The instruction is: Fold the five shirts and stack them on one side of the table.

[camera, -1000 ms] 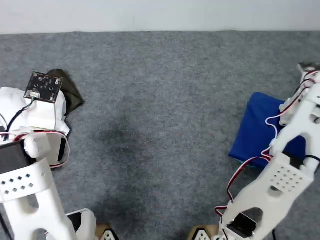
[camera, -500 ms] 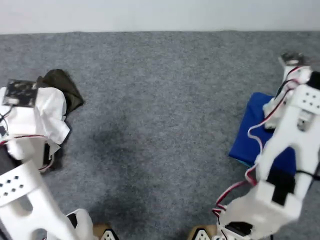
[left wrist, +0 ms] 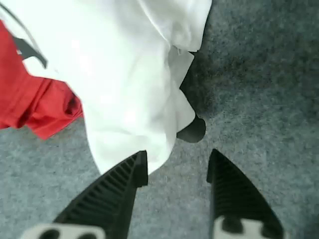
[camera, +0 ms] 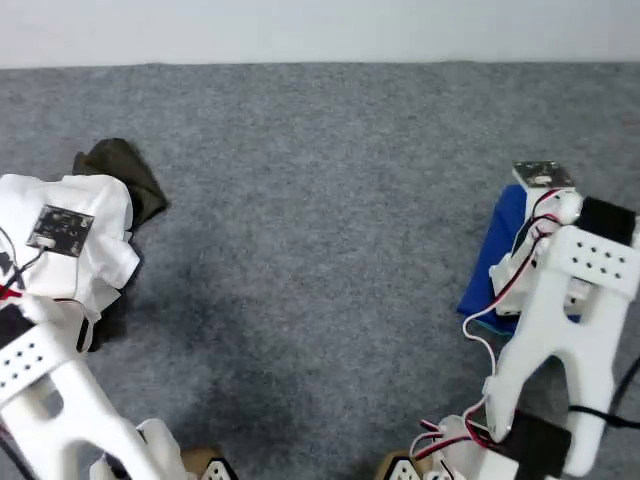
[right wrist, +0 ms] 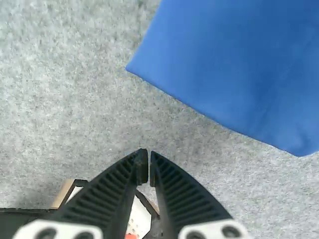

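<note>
A folded blue shirt (camera: 500, 265) lies at the table's right side, partly under the right arm; it also appears as a flat blue shirt (right wrist: 234, 64) in the right wrist view. My right gripper (right wrist: 148, 162) is shut, empty, over grey carpet just off the shirt's edge. At the left, a crumpled white shirt (camera: 95, 225) tops a pile with a dark olive shirt (camera: 125, 170) behind it. In the left wrist view the white shirt (left wrist: 114, 74) covers a red shirt (left wrist: 35, 104) and a black one (left wrist: 192, 130). My left gripper (left wrist: 177, 167) is open at the white shirt's hem, holding nothing.
Grey carpet (camera: 320, 220) covers the table, with broad free room in the middle between the two arms. A white wall (camera: 320, 30) runs along the far edge. Red and white cables (camera: 500, 290) hang along the right arm.
The left arm has pulled back toward the near edge over the white shirt. The right arm has swung in from the far right, lying further over the blue shirt.
</note>
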`<state>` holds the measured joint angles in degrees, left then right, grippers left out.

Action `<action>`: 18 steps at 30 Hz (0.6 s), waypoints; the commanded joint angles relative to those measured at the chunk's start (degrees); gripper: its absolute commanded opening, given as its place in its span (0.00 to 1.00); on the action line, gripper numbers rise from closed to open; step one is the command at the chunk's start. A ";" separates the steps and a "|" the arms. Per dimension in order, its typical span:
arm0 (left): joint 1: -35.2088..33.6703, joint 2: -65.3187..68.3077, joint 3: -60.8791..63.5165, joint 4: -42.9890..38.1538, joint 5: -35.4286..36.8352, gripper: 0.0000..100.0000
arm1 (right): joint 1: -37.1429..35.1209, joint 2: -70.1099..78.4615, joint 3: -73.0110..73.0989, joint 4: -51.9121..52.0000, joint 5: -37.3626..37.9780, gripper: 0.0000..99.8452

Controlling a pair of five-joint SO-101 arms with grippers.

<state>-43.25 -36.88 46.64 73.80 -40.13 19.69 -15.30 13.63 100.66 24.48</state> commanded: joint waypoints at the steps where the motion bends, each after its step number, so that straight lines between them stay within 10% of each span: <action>1: -1.14 6.42 -0.66 -5.45 -0.62 0.19 | -0.57 -2.59 -0.09 2.15 -0.53 0.01; 7: -1.58 16.26 -6.90 -7.38 -0.53 0.00 | -0.48 -2.59 0.00 2.15 -0.53 0.01; 18: 2.29 4.92 -17.80 4.04 0.09 0.00 | -0.48 -2.59 0.00 2.24 -0.53 0.01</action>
<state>-43.34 -25.98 33.36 74.86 -40.13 19.69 -15.47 13.89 100.66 24.48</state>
